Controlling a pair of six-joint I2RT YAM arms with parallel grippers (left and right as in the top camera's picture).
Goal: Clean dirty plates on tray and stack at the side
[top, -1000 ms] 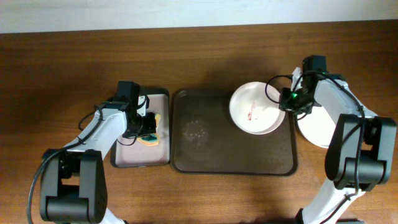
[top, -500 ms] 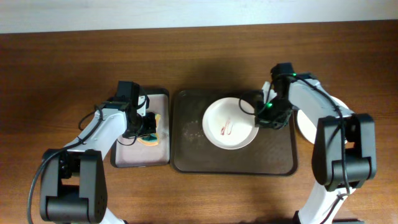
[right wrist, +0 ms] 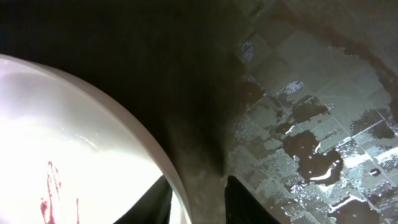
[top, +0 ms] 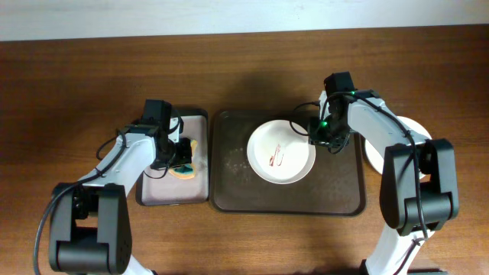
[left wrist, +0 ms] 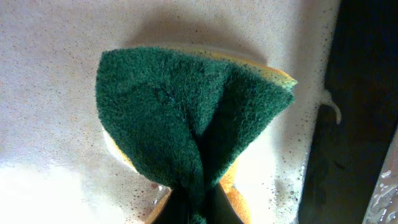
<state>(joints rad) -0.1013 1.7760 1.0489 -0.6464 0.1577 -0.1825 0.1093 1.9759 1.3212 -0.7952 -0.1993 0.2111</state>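
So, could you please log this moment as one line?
left gripper: shut on sponge in small tray | right gripper: open at plate rim | plate: on big tray, red smears | side plate: right of tray

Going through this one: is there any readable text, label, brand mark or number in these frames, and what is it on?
None readable in any view.
The round white plate carries only red-brown smears, not writing.
The dark brown rectangular tray and the green-and-yellow sponge bear no markings.
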